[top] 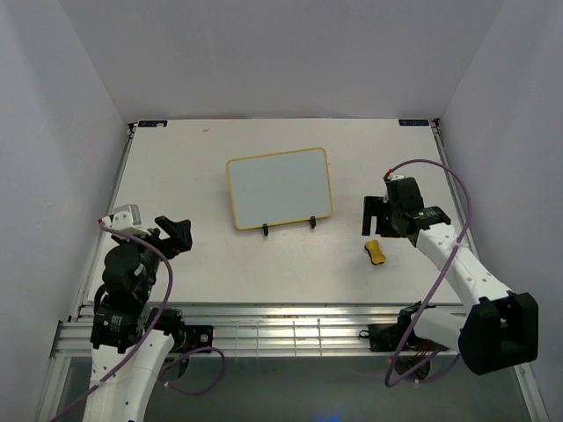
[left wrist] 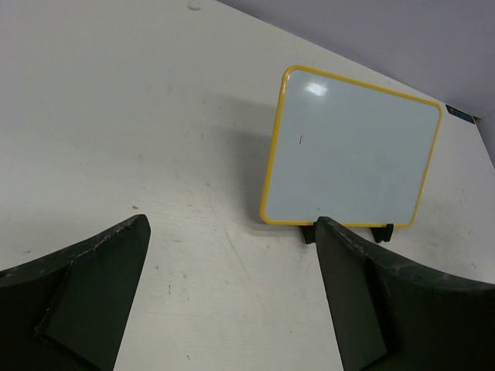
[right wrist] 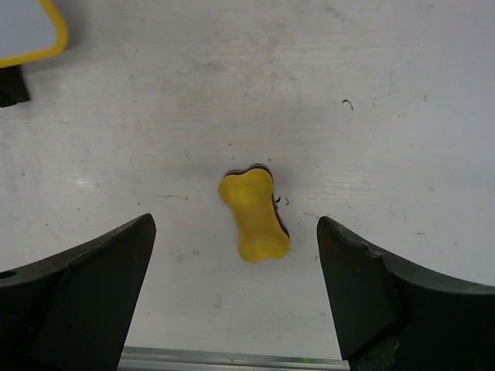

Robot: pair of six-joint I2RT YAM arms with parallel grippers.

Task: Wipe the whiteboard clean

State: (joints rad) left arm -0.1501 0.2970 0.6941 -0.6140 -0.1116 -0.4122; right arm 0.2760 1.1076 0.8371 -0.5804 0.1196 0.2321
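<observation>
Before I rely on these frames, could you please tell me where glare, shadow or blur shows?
Left wrist: a small glare spot near the upper left corner of the whiteboard, and a soft shadow to its left on the table. Right wrist: the eraser is sharp, the near fingers dark and softer. Top external: even light, a bright reflection on the metal rail.

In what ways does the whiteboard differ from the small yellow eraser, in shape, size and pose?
The whiteboard is a rounded rectangle; the eraser is bone-shaped. The whiteboard is much larger than the eraser. The whiteboard is propped on a black stand, while the eraser lies flat on the table. The whiteboard is white with only a yellow frame; the eraser's top is all yellow. Both share that yellow colour.
</observation>
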